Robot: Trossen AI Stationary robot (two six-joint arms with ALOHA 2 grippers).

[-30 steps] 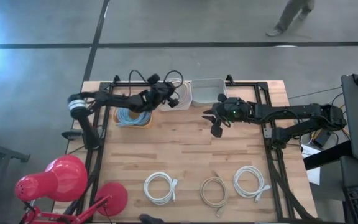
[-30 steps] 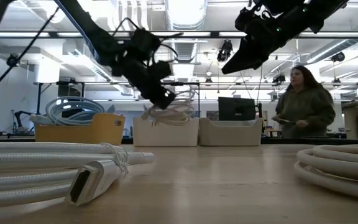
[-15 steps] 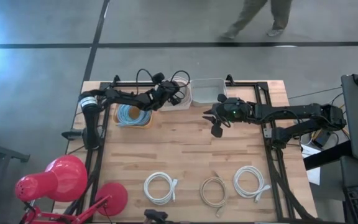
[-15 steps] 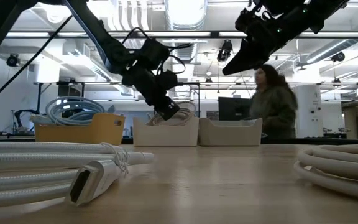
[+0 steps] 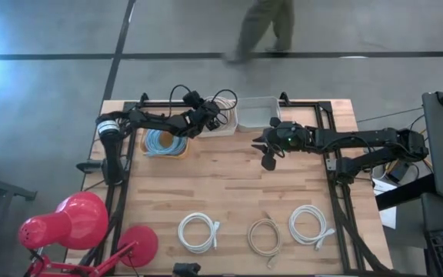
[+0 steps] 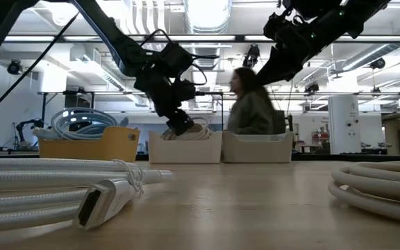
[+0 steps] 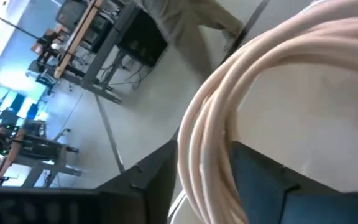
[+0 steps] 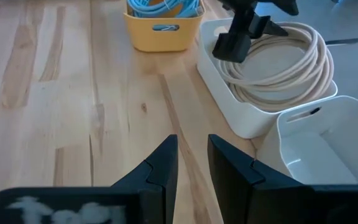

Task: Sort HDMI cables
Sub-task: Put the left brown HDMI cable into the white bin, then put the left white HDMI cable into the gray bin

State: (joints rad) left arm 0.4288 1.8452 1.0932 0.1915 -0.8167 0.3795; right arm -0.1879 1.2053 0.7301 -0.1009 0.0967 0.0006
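A beige HDMI cable coil (image 8: 278,62) lies in the white bin (image 8: 229,118) at the table's far edge. My left gripper (image 8: 232,43) reaches down into that bin, open, with a bundle of the coil's strands (image 7: 216,118) between its fingers. My right gripper (image 8: 191,149) hovers above the table's middle, open by a narrow gap, with nothing in it. Light blue coils (image 5: 162,141) fill the yellow bin (image 5: 164,154). Two white coils (image 5: 198,231) (image 5: 310,225) and a beige coil (image 5: 264,236) lie flat near the table's near edge. My left gripper comes slanting down from the table's left, one finger (image 7: 160,180) on each side of the beige coil's strands at the coil's near-left part (image 8: 244,59). Whether the fingers touch the strands I cannot tell. The coil rests in the white bin.
A second white bin (image 5: 258,111) stands right of the first, with nothing in it. A red lamp (image 5: 75,219) sits at the table's near left corner. A person (image 5: 264,27) walks on the floor beyond the far edge. Bare wood lies between the bins and the near coils.
My left gripper has gone a little toward the table's right edge and down, and has begun to open. The coil hung above the white bin a second ago and now lies inside it. The person has walked leftward behind the table.
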